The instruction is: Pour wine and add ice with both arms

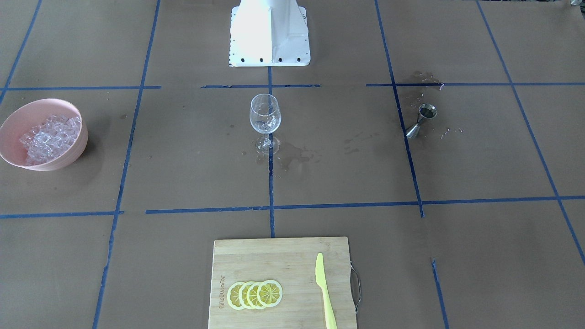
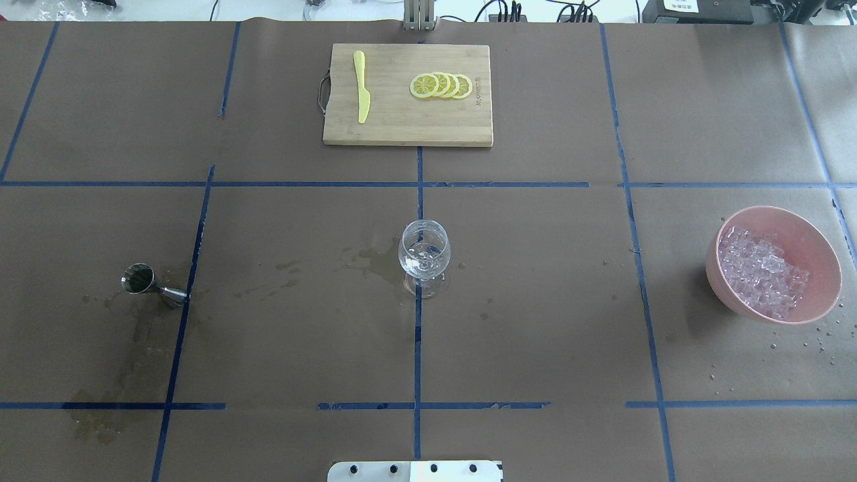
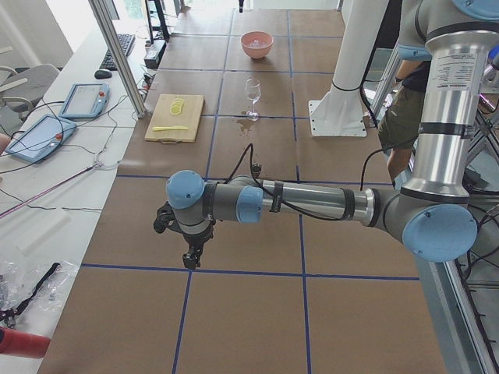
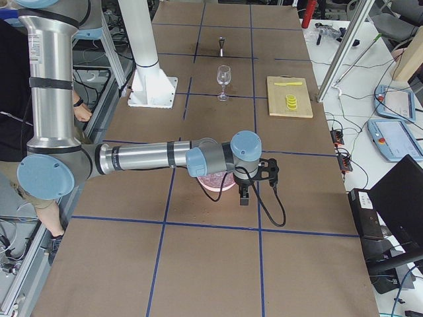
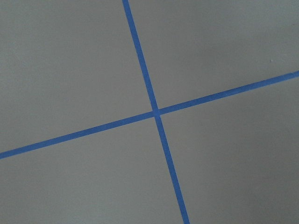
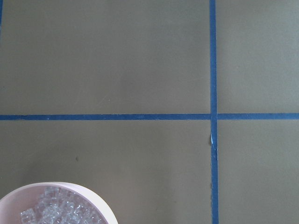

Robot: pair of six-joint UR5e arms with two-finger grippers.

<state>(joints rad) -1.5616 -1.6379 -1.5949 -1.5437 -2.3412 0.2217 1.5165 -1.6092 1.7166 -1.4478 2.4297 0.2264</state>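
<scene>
A clear wine glass point(image 1: 265, 119) stands upright at the table's middle, also in the overhead view point(image 2: 424, 253), with wet stains around its foot. The ice point(image 2: 760, 271) fills a pink bowl point(image 2: 820, 244) on the robot's right; the right wrist view shows it at the bottom left point(image 6: 60, 212). A steel jigger point(image 2: 150, 284) stands on the robot's left. My left gripper point(image 3: 189, 253) hangs over bare table, far from the glass. My right gripper point(image 4: 242, 197) hangs just beyond the bowl. Both show only in side views, so I cannot tell whether they are open or shut.
A wooden cutting board point(image 2: 402, 124) with lemon slices point(image 2: 440, 86) and a yellow knife point(image 2: 361, 94) lies at the far middle edge. The white robot base point(image 1: 269, 34) stands behind the glass. Blue tape lines cross the brown table cover. Screens and cables lie beside the table.
</scene>
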